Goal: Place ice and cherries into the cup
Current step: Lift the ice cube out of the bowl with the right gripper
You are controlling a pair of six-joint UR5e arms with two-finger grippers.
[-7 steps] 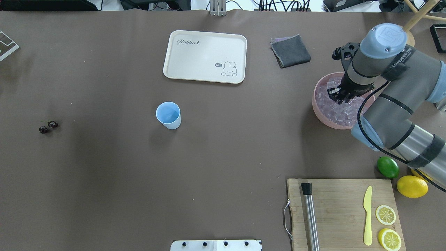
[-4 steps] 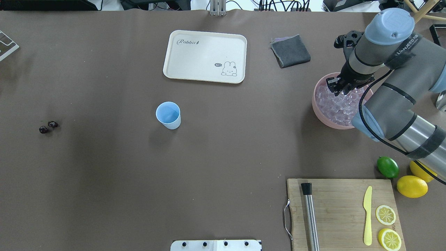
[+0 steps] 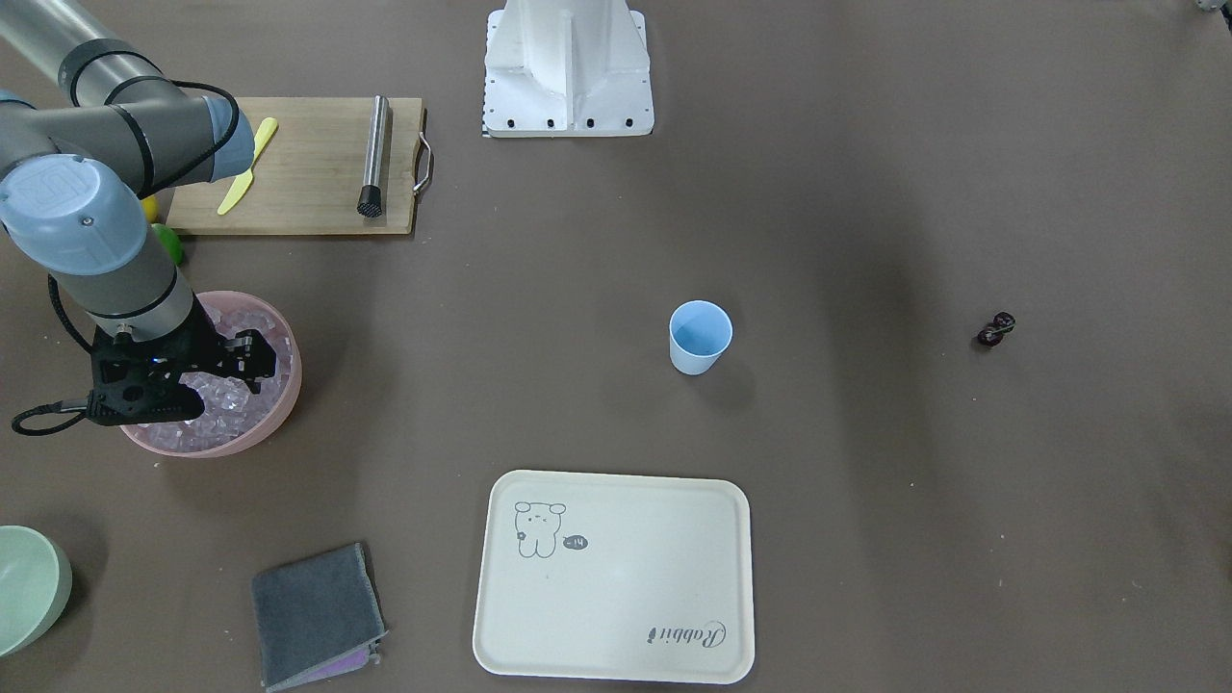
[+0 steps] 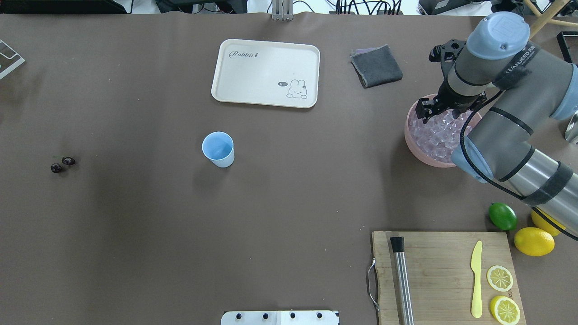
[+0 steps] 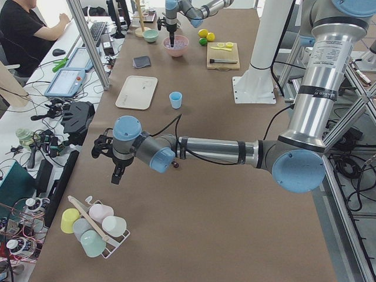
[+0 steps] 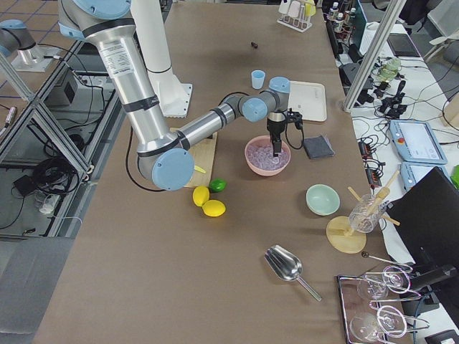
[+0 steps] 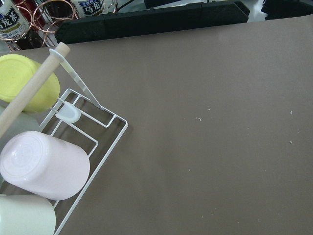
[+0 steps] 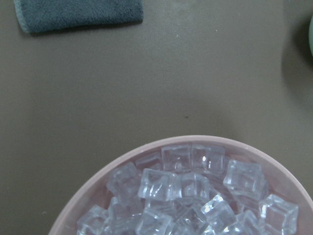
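The light-blue cup (image 4: 218, 149) stands upright mid-table, also in the front view (image 3: 700, 337). The cherries (image 4: 62, 164) lie far left on the table, away from both grippers. Clear ice cubes (image 4: 435, 140) fill a pink bowl (image 4: 408, 135); the right wrist view shows the ice (image 8: 190, 186) from just above. My right gripper (image 4: 425, 109) hovers over the bowl's far-left rim, fingers wide apart and holding no cube. My left gripper (image 5: 114, 176) shows only in the left side view, off the table's left end; I cannot tell if it is open or shut.
A cream tray (image 4: 266, 72) and a grey cloth (image 4: 376, 65) lie at the back. A cutting board (image 4: 442, 271) with muddler, knife and lemon slices sits front right, beside a lime (image 4: 502, 216) and lemons. A cup rack (image 7: 49, 166) lies under the left wrist.
My right gripper has opened and hardly moved, still over the bowl of ice. Cup and cherries have not moved.
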